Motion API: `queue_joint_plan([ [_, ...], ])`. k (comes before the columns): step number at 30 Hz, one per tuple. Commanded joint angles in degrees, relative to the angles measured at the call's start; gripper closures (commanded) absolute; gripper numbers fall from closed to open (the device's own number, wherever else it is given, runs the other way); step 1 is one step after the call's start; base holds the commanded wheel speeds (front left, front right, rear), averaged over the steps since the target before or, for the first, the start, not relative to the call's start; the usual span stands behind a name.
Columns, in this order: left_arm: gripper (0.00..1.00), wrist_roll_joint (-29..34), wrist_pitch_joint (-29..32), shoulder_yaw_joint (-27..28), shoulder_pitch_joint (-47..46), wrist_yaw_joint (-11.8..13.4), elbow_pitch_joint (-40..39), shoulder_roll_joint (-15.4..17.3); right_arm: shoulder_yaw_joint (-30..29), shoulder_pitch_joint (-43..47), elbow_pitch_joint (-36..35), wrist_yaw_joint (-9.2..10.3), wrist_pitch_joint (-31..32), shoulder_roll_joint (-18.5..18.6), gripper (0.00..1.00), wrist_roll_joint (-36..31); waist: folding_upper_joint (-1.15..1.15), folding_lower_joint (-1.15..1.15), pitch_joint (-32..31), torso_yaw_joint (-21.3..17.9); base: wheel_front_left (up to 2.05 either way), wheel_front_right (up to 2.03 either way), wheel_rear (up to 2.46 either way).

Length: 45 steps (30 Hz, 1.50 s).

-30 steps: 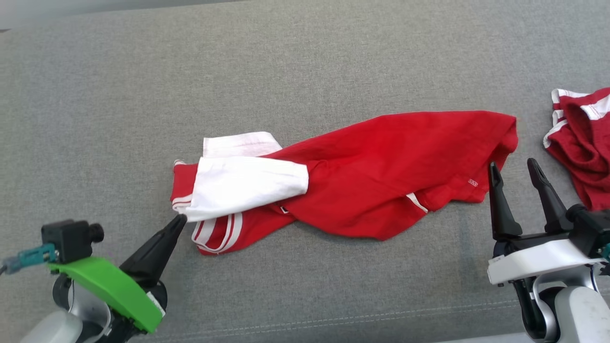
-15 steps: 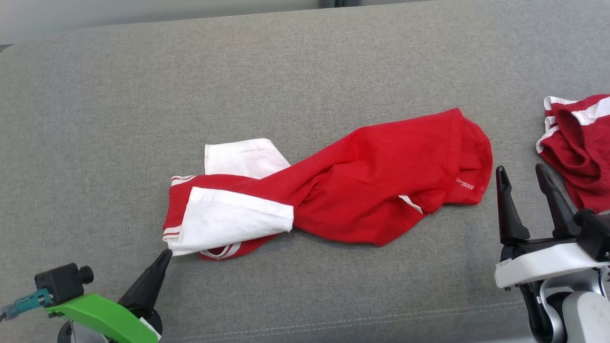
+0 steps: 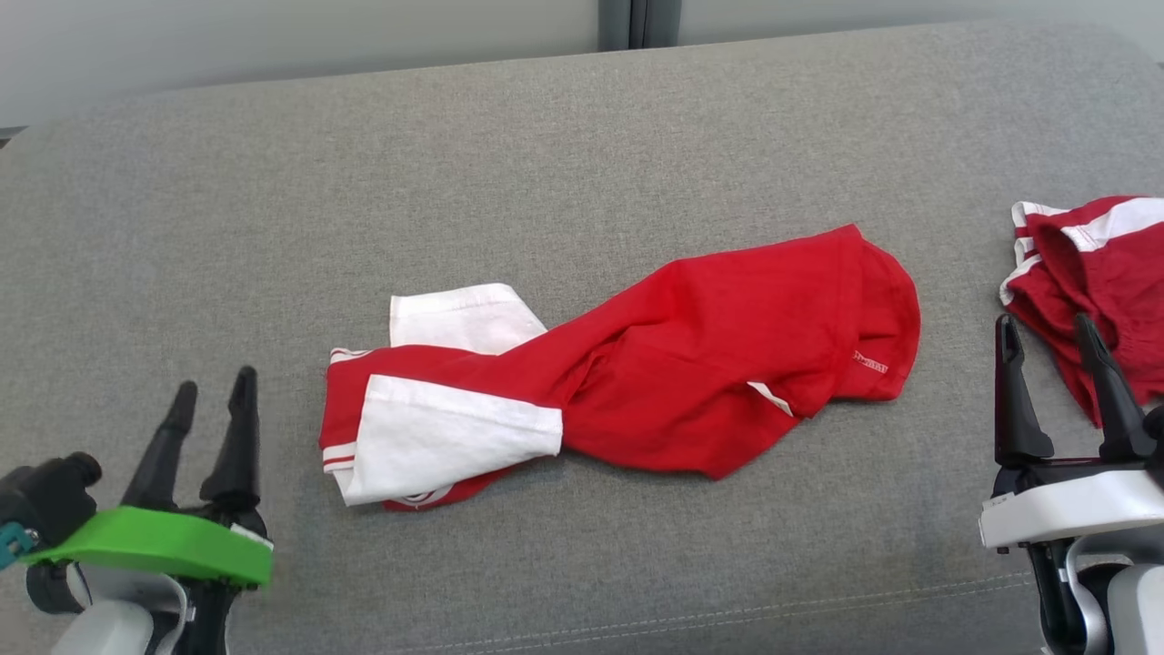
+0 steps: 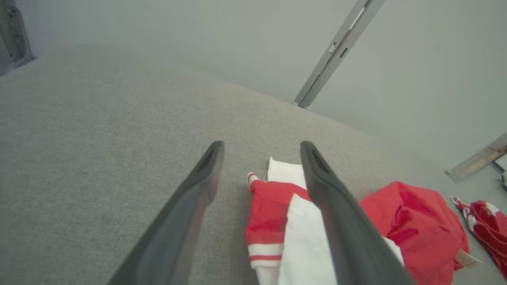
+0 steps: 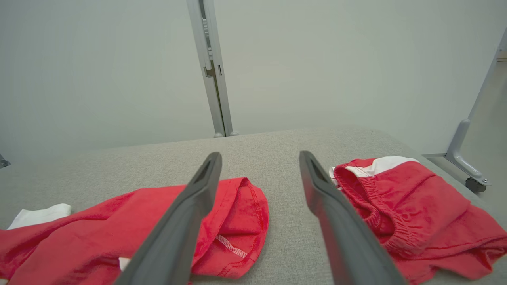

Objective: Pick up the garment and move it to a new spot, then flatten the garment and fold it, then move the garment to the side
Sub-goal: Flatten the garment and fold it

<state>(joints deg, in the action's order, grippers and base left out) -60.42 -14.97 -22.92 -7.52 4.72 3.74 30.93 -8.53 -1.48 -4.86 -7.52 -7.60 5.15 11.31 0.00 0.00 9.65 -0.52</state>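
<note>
The garment (image 3: 691, 364) is a red shirt with white sleeves, lying crumpled and twisted across the middle of the grey cushion (image 3: 546, 136). Its white sleeve end (image 3: 446, 437) points toward my left gripper (image 3: 215, 384), which stands open a short way to the left of it, holding nothing. From the left wrist the garment (image 4: 269, 206) lies just beyond the open fingers, partly behind the right finger (image 4: 336, 206). My right gripper (image 3: 1044, 323) is open too, just right of the garment's bunched red end (image 5: 241, 209), clear of the cloth.
A second red garment with white stripes and an elastic band (image 3: 1100, 273) lies at the cushion's right edge, close beside my right gripper. A pale wall with a metal post (image 3: 627, 18) stands behind the cushion. A stitched seam (image 3: 727, 605) runs along the cushion's near side.
My left gripper has let go of the white sleeve, opened, and drawn back to the left. The garment's right end has bunched inward. The head camera has tilted up.
</note>
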Motion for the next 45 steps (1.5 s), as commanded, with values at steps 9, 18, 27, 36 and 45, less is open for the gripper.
queue_joint_plan([
  [9,0.0,20.6,-0.2,8.1,0.7,7.5,-6.6,-8.3,3.9,0.3,-0.5,0.07,0.0,0.1,0.0,-1.7,0.0,0.0,-2.7,-0.4,0.0,0.0,0.0],
  [18,0.0,31.5,-0.2,6.8,5.7,7.7,-5.7,-11.4,8.4,3.1,2.7,0.07,0.3,0.5,0.0,-1.5,0.0,0.0,-5.8,-0.1,0.0,0.0,0.0],
  [27,0.0,34.3,-0.2,5.6,9.3,5.0,-2.3,-13.0,10.5,5.9,5.5,0.07,0.3,0.2,0.0,-1.5,0.0,0.0,-8.2,-0.3,0.0,0.0,0.0],
  [36,0.0,34.4,0.2,4.6,9.1,4.5,-0.7,-12.4,10.6,6.8,5.6,0.07,0.8,0.1,0.0,-1.5,0.0,0.0,-9.1,-0.1,0.0,0.0,0.0],
  [45,0.0,34.4,0.7,4.0,8.4,4.5,-0.5,-12.2,10.7,6.5,5.4,0.07,1.5,0.2,0.0,-1.3,0.0,0.0,-9.0,0.3,0.0,0.0,0.0],
])
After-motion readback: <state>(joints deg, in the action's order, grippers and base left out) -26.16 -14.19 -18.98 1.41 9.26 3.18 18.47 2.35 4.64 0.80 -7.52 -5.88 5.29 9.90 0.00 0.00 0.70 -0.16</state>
